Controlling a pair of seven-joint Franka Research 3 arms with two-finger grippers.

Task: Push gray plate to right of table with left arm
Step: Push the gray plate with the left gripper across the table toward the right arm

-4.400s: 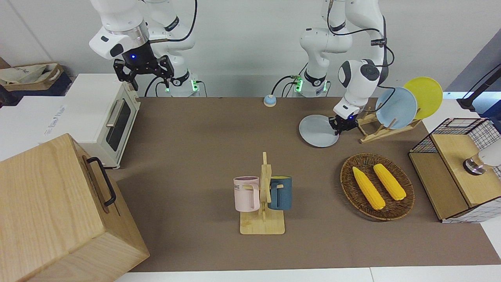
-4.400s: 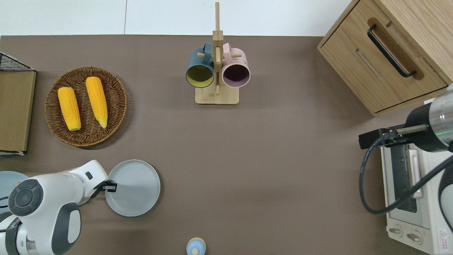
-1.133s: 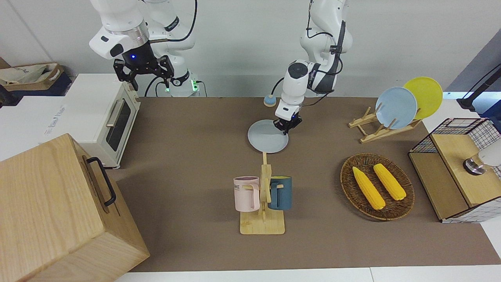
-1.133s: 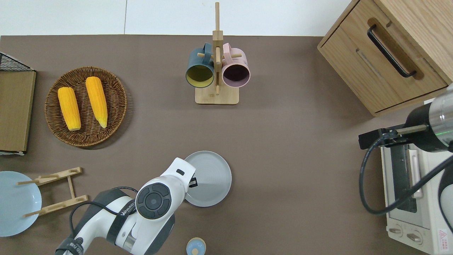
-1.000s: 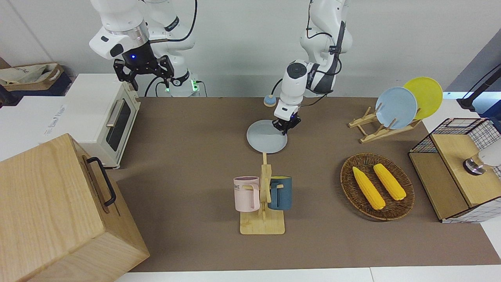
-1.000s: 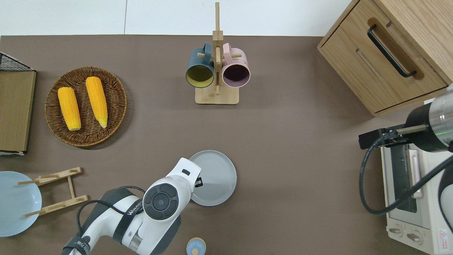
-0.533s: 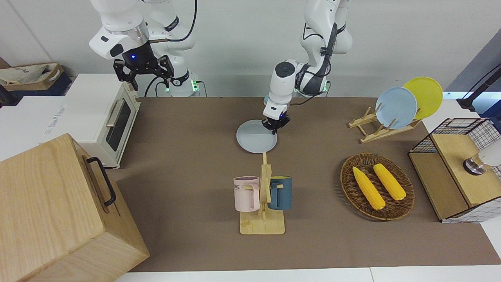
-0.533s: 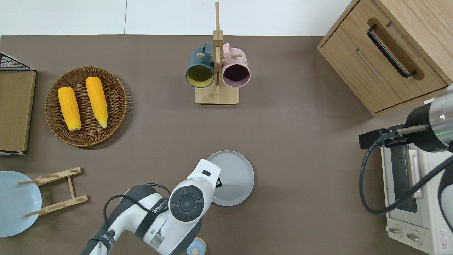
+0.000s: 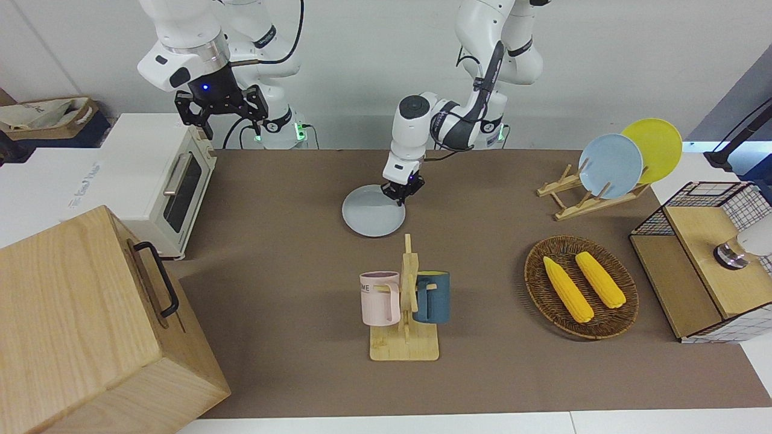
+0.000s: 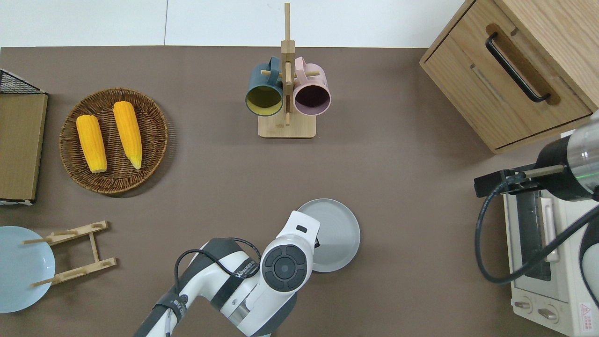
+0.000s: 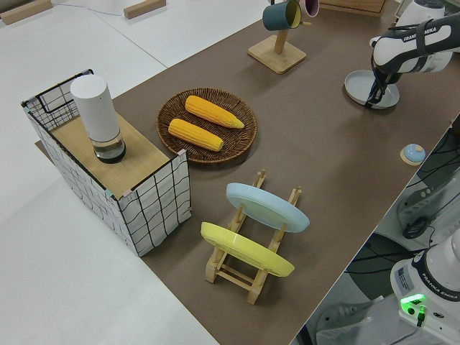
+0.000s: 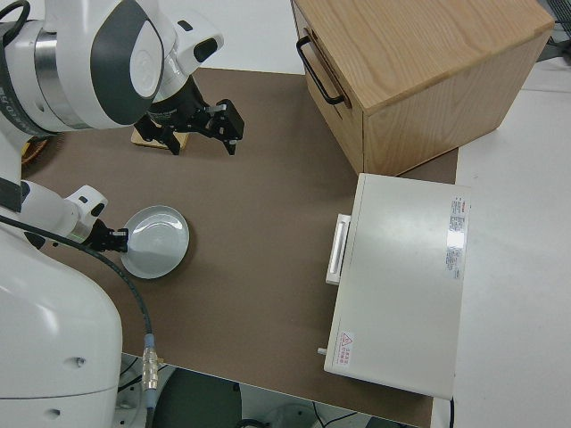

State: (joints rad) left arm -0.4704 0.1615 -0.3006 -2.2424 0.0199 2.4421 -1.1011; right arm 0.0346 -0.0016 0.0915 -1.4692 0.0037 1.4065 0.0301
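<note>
Jaws unclear, left gripper [image 9: 402,194] on round gray plate [image 9: 369,220]

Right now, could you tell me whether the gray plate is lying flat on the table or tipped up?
Flat: the gray plate rests level on the table, its whole rim down, in every view.

We see the left arm [image 9: 449,123] reaching low over the worktop [image 9: 289,199], wrist angled down, its pincer [image 9: 400,191] pointing downward. The right arm is parked, its pincer [image 9: 221,108] fingers spread apart.
</note>
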